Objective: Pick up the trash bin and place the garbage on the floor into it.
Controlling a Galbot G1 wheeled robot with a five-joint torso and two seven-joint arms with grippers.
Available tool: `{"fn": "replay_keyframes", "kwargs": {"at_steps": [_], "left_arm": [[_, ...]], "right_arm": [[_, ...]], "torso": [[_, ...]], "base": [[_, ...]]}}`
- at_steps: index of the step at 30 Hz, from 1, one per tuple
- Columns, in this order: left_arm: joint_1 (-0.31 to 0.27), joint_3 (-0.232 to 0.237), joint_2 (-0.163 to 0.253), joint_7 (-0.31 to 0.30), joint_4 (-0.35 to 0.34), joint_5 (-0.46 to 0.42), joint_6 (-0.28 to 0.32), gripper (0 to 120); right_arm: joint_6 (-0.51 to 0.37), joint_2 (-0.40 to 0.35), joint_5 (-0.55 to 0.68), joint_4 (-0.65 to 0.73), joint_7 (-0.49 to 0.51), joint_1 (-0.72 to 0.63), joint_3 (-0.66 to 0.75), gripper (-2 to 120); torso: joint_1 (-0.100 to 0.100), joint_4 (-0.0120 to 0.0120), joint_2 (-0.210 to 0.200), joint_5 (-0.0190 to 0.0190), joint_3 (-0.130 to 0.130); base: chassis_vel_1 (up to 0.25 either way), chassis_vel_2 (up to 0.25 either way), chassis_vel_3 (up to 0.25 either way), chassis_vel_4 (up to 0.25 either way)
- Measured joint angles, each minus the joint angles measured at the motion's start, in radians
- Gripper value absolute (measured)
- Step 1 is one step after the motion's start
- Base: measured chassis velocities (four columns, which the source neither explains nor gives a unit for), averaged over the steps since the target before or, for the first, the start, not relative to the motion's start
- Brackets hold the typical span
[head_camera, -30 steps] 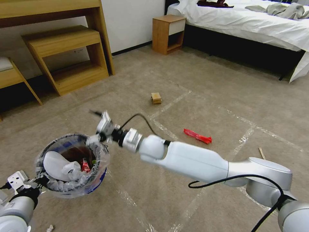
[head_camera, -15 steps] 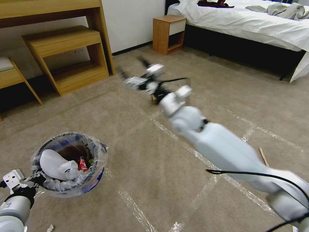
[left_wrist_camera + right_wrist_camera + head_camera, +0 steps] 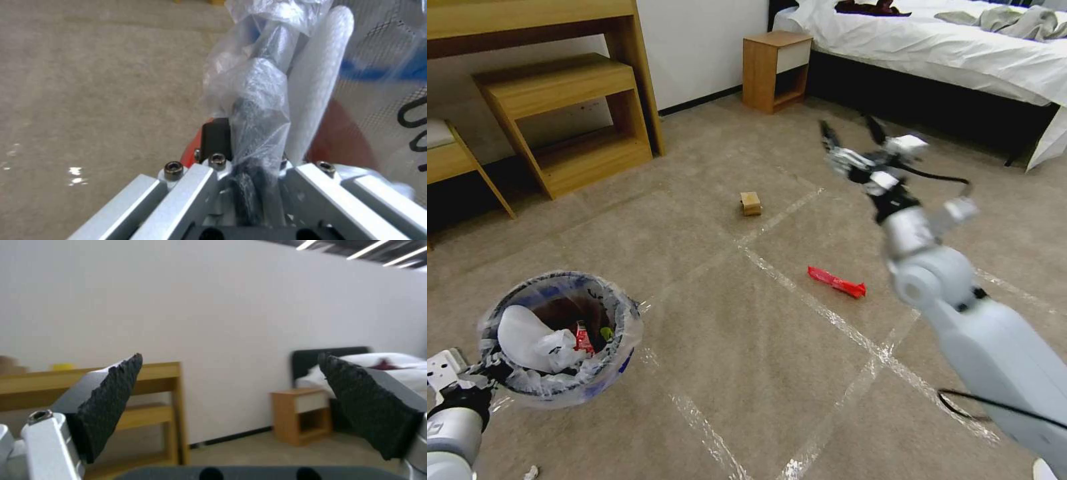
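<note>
The trash bin (image 3: 624, 360), blue outside and lined with a crinkled clear bag, hangs low at the near left over the floor (image 3: 747, 347). My left gripper (image 3: 479, 379) is shut on its rim; the left wrist view shows the gripper (image 3: 249, 160) clamping the rim and bag (image 3: 253, 100). Inside lie a white slipper (image 3: 524, 333) and a red can (image 3: 583, 339). My right gripper (image 3: 849, 130) is raised far right, open and empty, its pads (image 3: 111, 400) wide apart. Garbage on the carpet: a red wrapper (image 3: 836, 281), a small tan box (image 3: 751, 203) and a white scrap (image 3: 530, 472).
Wooden desk and step shelves (image 3: 567, 120) line the far left wall. A wooden nightstand (image 3: 776, 70) and a bed (image 3: 947, 53) stand at the back right. Shiny tape strips (image 3: 800, 293) cross the carpet.
My right arm has swung from the bin's rim up and across to the far right, its gripper open. The bin in my left gripper has shifted slightly left.
</note>
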Motion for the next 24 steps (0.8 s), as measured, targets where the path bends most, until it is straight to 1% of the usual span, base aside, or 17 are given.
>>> {"fn": "replay_keyframes", "kwargs": {"at_steps": [1, 2, 4, 6, 7, 8, 10, 11, 12, 14, 18, 24], "left_arm": [[0.010, -0.004, -0.006, 0.001, -0.006, 0.007, -0.005, 0], [0.013, -0.006, -0.008, 0.001, -0.010, 0.013, -0.007, 0], [0.015, -0.006, -0.009, 0.002, -0.013, 0.016, -0.007, 0], [0.017, -0.003, -0.010, 0.002, -0.019, 0.019, -0.008, 0], [0.017, 0.001, -0.008, 0.003, -0.023, 0.020, -0.008, 0], [0.019, 0.002, -0.007, 0.003, -0.023, 0.021, -0.008, 0], [0.021, 0.003, -0.006, 0.003, -0.024, 0.021, -0.008, 0], [0.026, 0.004, -0.005, 0.004, -0.026, 0.022, -0.008, 0], [0.026, 0.004, -0.005, 0.004, -0.026, 0.022, -0.008, 0], [0.030, 0.006, -0.002, 0.004, -0.031, 0.021, -0.008, 0], [0.038, 0.006, -0.001, 0.005, -0.038, 0.021, -0.009, 0], [0.045, 0.006, -0.002, 0.005, -0.046, 0.022, -0.011, 0]], "right_arm": [[0.003, 0.007, -0.026, 0.020, 0.004, -0.048, 0.047, 100], [0.007, 0.012, -0.050, 0.037, 0.006, -0.084, 0.084, 100], [0.009, 0.017, -0.066, 0.049, 0.006, -0.108, 0.107, 100], [0.022, 0.037, -0.117, 0.101, 0.008, -0.214, 0.186, 100], [0.038, 0.058, -0.159, 0.129, 0.009, -0.296, 0.234, 100], [0.067, 0.085, -0.204, 0.145, 0.004, -0.377, 0.269, 100], [0.079, 0.093, -0.217, 0.147, 0.002, -0.401, 0.278, 100], [0.115, 0.114, -0.256, 0.153, -0.007, -0.469, 0.301, 100], [0.115, 0.114, -0.256, 0.153, -0.007, -0.469, 0.301, 100], [0.155, 0.139, -0.293, 0.155, -0.016, -0.526, 0.316, 100], [0.182, 0.167, -0.320, 0.158, -0.018, -0.563, 0.325, 100], [0.202, 0.198, -0.365, 0.154, -0.021, -0.592, 0.326, 100]], "torso": [[0.000, 0.0007, 0.000, 0.0002, 0.000], [0.000, 0.0008, 0.000, 0.0002, 0.000], [0.000, 0.0008, 0.000, -0.0002, 0.000], [0.000, 0.0003, 0.000, -0.0003, 0.000], [0.000, -0.0004, 0.000, -0.0002, 0.000], [0.000, -0.0005, 0.000, -0.0001, 0.000], [0.000, -0.0001, 0.000, 0.0000, 0.000], [0.000, 0.0001, 0.000, -0.0005, 0.000], [0.000, 0.0001, 0.000, -0.0005, 0.000], [0.000, 0.0000, 0.000, -0.0003, 0.000], [0.000, 0.0001, 0.000, -0.0004, 0.000], [0.000, 0.0001, 0.000, -0.0004, 0.000]], "base": [[0.000, 0.000, 0.000, 0.000], [0.000, 0.000, 0.000, 0.000], [0.000, 0.000, 0.000, 0.000], [0.000, 0.000, 0.000, 0.000], [0.000, 0.000, 0.000, 0.000], [0.000, 0.000, 0.000, 0.000], [0.000, 0.000, 0.000, 0.000], [0.000, 0.000, 0.000, 0.000], [0.000, 0.000, 0.000, 0.000], [0.000, 0.000, 0.000, 0.000], [0.000, 0.000, 0.000, 0.000], [0.000, 0.000, 0.000, 0.000]]}}
